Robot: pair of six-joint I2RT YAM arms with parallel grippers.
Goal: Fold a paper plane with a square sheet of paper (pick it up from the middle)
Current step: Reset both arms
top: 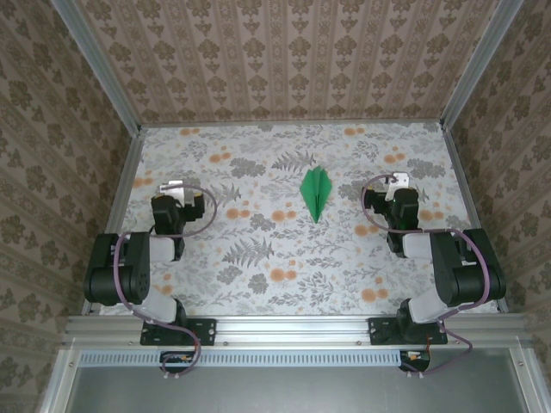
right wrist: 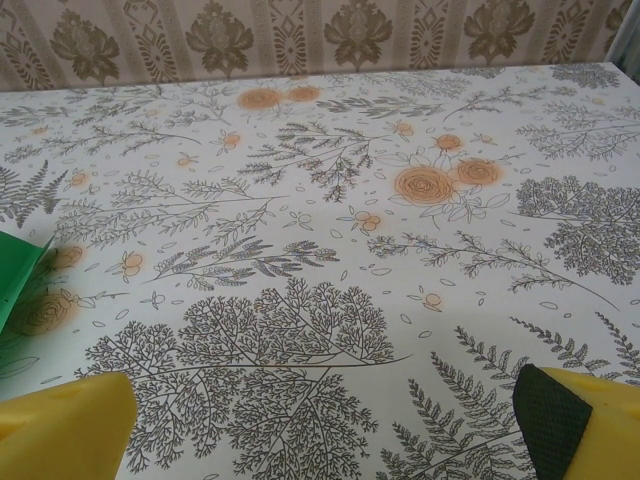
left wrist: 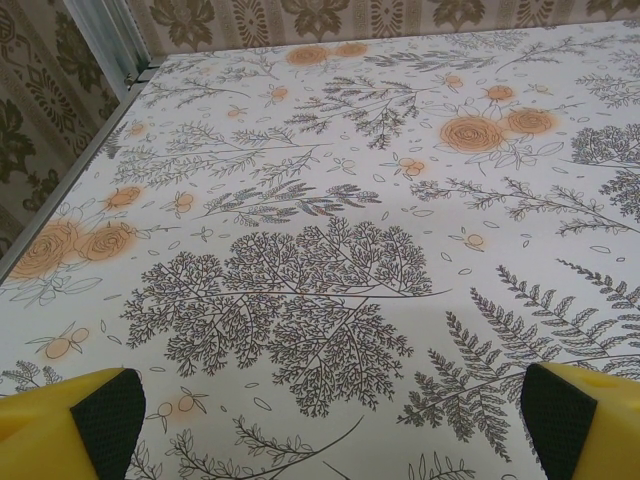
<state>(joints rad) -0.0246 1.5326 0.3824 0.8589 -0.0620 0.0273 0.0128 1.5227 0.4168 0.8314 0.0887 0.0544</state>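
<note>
From above, I see the plane [top: 316, 193] already folded, a slim green dart lying flat in the middle of the table [top: 258, 292], between the two arms and well apart from both. The left gripper [top: 175, 187] and right gripper [top: 398, 181] hang empty on either side.

Left wrist: my fingers [left wrist: 108, 425] are spread wide over the leaf print, with nothing between them.

Right wrist: the fingers [right wrist: 560, 420] are equally spread, and a green edge of the plane [right wrist: 15, 272] shows at far left.

I judge the paper light, thin and easily crushed, so I'd pinch its centre fold gently. I can read no writing anywhere.
</note>
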